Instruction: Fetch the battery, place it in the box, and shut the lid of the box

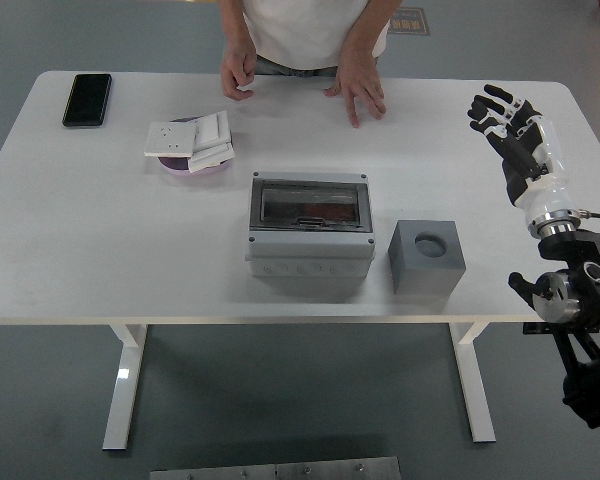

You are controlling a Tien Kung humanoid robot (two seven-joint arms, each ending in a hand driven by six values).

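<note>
A grey box [310,228] with a smoky see-through lid lying flat on top stands at the table's middle. I make out no battery anywhere on the table. My right hand [504,117] hovers over the table's far right part, fingers spread, holding nothing, well away from the box. A person stands at the far side. One of their hands [239,69] is curled at the table's edge, the other hand [357,85] rests flat with fingers spread. My left arm is out of sight.
A grey cube [426,256] with a round hole on top sits just right of the box. A pink dish [194,164] carrying white switch plates [190,136] lies at the back left. A black phone [87,99] lies in the far left corner.
</note>
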